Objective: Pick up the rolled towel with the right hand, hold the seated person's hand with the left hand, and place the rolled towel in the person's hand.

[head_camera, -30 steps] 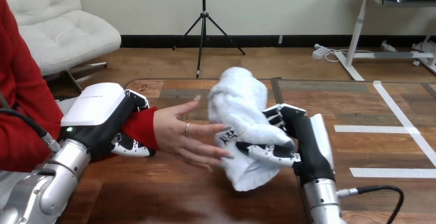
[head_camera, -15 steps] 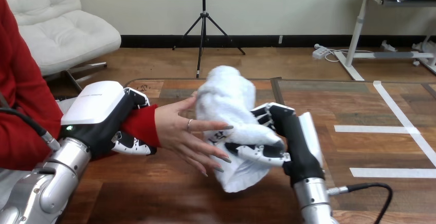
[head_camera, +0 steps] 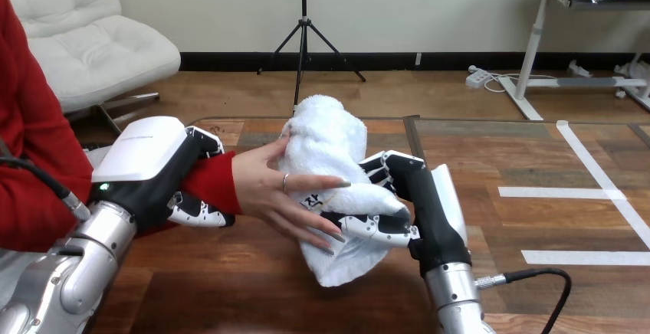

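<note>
While the left hand curls round the person's wrist, the right hand clamps the rolled towel, touching the person's hand at its three o'clock.

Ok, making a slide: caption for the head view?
The right hand holds the towel against the person's hand; the left hand grips the wrist.

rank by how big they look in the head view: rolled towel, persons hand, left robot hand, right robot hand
1. rolled towel, clearly the largest.
2. left robot hand and right robot hand: these look about alike, so I leave them unranked.
3. person's hand, the smallest.
</note>
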{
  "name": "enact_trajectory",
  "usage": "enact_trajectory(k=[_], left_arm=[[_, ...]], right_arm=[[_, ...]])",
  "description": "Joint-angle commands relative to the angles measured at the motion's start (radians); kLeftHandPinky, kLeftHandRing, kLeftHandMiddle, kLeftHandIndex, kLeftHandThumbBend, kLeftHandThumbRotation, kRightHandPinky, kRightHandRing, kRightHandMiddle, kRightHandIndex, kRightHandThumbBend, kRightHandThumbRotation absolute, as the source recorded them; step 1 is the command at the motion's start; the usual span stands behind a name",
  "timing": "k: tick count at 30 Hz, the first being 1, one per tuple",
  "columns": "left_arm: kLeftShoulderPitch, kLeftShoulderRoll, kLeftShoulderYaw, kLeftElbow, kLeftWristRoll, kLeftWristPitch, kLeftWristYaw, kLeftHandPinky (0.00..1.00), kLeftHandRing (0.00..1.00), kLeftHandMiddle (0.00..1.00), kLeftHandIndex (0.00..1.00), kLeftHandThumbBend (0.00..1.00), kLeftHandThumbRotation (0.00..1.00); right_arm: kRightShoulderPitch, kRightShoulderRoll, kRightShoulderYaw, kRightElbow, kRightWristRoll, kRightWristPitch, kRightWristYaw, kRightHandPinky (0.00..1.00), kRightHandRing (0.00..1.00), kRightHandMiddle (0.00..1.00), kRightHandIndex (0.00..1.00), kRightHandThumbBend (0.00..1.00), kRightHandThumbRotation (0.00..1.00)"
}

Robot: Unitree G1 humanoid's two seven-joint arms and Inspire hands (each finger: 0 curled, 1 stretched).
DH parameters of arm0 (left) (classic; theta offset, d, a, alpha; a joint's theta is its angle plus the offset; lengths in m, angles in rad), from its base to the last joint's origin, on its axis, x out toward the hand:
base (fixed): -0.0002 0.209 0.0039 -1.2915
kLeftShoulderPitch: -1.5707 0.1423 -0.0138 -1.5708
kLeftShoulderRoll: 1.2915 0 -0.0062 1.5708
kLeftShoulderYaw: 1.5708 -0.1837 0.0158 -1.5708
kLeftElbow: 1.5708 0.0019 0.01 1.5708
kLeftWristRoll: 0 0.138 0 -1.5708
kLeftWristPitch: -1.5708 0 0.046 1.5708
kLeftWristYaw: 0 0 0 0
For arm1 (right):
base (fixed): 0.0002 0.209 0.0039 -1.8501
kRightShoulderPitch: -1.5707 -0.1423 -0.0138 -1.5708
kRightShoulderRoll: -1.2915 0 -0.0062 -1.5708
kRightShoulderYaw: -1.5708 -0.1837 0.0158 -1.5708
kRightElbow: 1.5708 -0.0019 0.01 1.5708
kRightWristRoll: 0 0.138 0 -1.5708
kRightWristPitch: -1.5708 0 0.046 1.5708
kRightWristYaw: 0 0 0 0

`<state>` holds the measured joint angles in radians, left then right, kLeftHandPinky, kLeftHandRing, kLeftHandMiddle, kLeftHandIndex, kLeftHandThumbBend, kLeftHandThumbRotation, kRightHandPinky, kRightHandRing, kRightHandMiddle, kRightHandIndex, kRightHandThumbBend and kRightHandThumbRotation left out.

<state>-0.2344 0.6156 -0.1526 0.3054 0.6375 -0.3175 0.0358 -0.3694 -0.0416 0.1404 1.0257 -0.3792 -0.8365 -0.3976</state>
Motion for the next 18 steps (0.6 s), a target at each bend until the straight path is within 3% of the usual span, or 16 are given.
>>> enact_trajectory(k=[1,18], left_arm=[[-0.152,-0.011,0.052,-0.119,-0.030,-0.034,0.050,0.31,0.35,0.38,0.39,0.77,0.00],[-0.148,-0.018,0.055,-0.118,-0.031,-0.035,0.052,0.30,0.34,0.38,0.38,0.78,0.00]], right_arm=[[-0.133,0.029,0.016,-0.103,-0.002,-0.057,0.004,0.28,0.33,0.39,0.44,0.73,0.00],[-0.126,0.043,0.036,-0.118,-0.007,-0.068,0.021,0.27,0.33,0.39,0.44,0.72,0.00]])
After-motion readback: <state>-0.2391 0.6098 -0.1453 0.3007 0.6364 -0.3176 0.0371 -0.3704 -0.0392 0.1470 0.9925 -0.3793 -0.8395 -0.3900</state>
